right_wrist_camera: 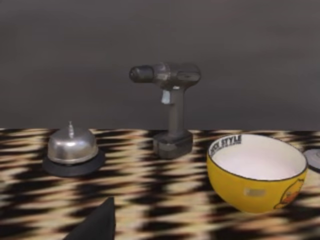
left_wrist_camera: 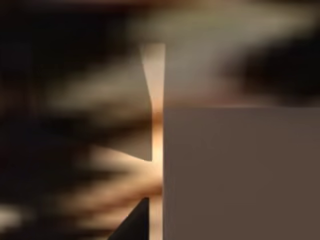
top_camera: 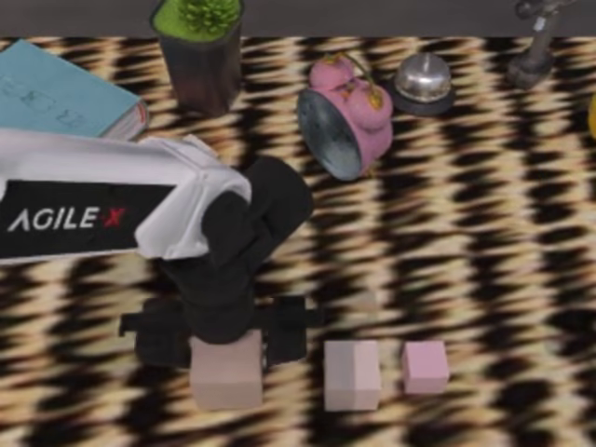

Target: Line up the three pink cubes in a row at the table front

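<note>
Your left gripper [top_camera: 226, 337] straddles the large dusty brownish-pink matte cube [top_camera: 226, 374] at the streaked table's [top_camera: 484, 261] front edge, grip unclear, beside the medium pale pink cube [top_camera: 352, 374] and small bright pink cube [top_camera: 426, 366]; releasing and lifting clear looks next.

Even light; blurred left wrist view

White "AGILE X" lettering, the X in red, stood on a black panel of the left arm [top_camera: 84, 219], at 9 o'clock on the table. Black "STYLE" stood along the inner rim of the yellow bowl [right_wrist_camera: 257, 172]; the word before it was unreadable.
</note>
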Controlling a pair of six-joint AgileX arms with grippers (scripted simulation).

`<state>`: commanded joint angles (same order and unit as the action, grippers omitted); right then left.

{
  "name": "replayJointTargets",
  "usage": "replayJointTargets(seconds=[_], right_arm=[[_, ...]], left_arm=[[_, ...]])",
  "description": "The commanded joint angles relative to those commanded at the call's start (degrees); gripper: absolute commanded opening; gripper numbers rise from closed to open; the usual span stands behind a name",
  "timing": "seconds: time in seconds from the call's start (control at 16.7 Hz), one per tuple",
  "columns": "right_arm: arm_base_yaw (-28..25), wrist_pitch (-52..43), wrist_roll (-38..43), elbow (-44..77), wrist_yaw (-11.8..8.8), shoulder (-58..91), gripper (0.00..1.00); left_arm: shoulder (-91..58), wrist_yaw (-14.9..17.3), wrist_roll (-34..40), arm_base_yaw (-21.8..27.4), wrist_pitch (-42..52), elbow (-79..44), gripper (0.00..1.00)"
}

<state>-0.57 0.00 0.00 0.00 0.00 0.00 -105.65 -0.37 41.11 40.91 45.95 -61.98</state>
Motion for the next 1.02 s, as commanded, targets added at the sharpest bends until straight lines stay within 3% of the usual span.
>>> replayJointTargets(seconds=[0.66, 1.02], right_arm=[[0.00, 0.00, 0.00, 0.00, 0.00, 0.00, 1.00], [0.00, 0.00, 0.00, 0.00, 0.00, 0.00, 1.00]], left_arm=[[0.33, 0.00, 0.08, -0.08, 1.00, -0.86, 1.00], [4.81, -0.02, 0.38, -0.83, 13.97, -8.51, 1.00]])
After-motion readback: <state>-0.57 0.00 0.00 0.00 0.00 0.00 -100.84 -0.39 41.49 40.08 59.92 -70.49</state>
